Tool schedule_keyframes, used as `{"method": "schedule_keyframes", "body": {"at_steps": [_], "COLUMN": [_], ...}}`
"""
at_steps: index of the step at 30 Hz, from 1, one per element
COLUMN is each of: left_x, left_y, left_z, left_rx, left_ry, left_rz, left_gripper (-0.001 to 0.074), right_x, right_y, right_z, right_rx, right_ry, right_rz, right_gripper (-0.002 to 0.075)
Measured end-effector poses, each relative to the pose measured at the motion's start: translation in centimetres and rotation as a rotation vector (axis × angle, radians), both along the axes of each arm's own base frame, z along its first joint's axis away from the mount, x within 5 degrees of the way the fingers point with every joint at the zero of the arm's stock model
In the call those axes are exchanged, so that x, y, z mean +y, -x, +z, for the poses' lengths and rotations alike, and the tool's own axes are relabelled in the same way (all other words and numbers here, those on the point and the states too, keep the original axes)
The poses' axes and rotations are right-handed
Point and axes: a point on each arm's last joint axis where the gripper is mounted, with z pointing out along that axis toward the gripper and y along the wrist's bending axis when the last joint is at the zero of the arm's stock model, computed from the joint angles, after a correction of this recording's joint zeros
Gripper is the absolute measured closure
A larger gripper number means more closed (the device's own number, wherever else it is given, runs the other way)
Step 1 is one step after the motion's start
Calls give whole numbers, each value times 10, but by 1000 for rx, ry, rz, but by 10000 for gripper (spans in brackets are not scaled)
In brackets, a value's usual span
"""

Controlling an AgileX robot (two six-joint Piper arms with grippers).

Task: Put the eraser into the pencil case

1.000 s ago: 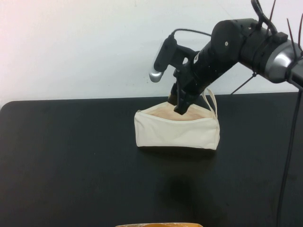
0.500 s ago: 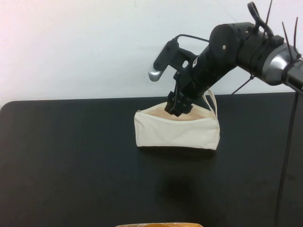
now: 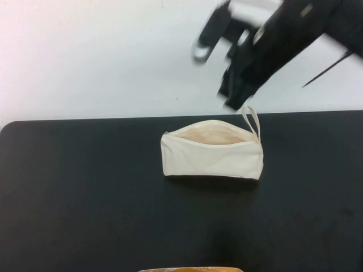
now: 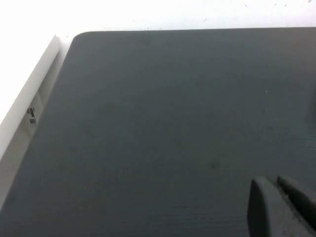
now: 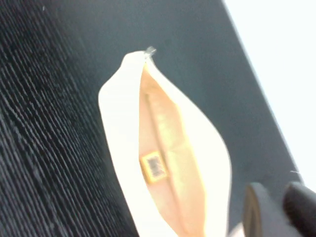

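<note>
We are observing the cream off-white fabric zip pouch, the pencil case (image 3: 211, 154), sitting near the middle of the matte black table (image 3: 85, 192), its zip mouth gaping upward and its small loop strap (image 3: 251, 120) standing up at the end toward the robot's right. From the right wrist camera, the tiny flat tan-yellow eraser (image 5: 154, 167) with its white barcode label is lying inside the pencil case (image 5: 163, 148), resting on the beige lining (image 5: 168, 128) along the bottom fold, touching no part of the robot.

The right gripper (image 3: 232, 101) is hanging in the air above and slightly behind the strap end of the pouch, clear of the fabric, and is smeared by motion blur in the high view. In the right wrist view only the dark fingertips (image 5: 259, 215) are showing at the frame edge; they are carrying nothing, but we cannot tell how wide the claw stands.

The left gripper (image 4: 279, 207) is appearing only in its own wrist view, its grey fingertips lying close together over bare black table surface (image 4: 163, 113), gripping nothing.
</note>
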Motion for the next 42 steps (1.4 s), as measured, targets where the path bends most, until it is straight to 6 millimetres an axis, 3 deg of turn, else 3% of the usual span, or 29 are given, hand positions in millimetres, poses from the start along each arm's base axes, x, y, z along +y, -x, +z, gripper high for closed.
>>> {"method": "schedule_keyframes", "body": {"at_steps": [3, 7, 12, 15, 20, 28, 36, 42], "left_x": [0, 0, 0, 0, 0, 0, 0, 0], "left_y": [0, 0, 0, 0, 0, 0, 0, 0], "left_z": [0, 0, 0, 0, 0, 0, 0, 0], "left_rx": [0, 0, 0, 0, 0, 0, 0, 0], "left_ry": [0, 0, 0, 0, 0, 0, 0, 0], "left_rz": [0, 0, 0, 0, 0, 0, 0, 0], "left_gripper": [736, 736, 736, 736, 736, 736, 736, 736], "right_x": [-15, -38, -67, -85, -106, -136, -162, -176], "right_y": [25, 65, 109, 127, 157, 225, 277, 305], "right_z": [47, 110, 162, 174, 158, 97, 31, 5], "right_rx": [-70, -188, -326, -403, -441, -496, -479, -493], "right_ry": [-26, -104, -139, -121, -129, -273, -343, -374], "right_rz": [-13, -56, -113, -175, -223, -226, -264, -274], "right_gripper": [687, 717, 722, 723, 724, 725, 725, 725]}}
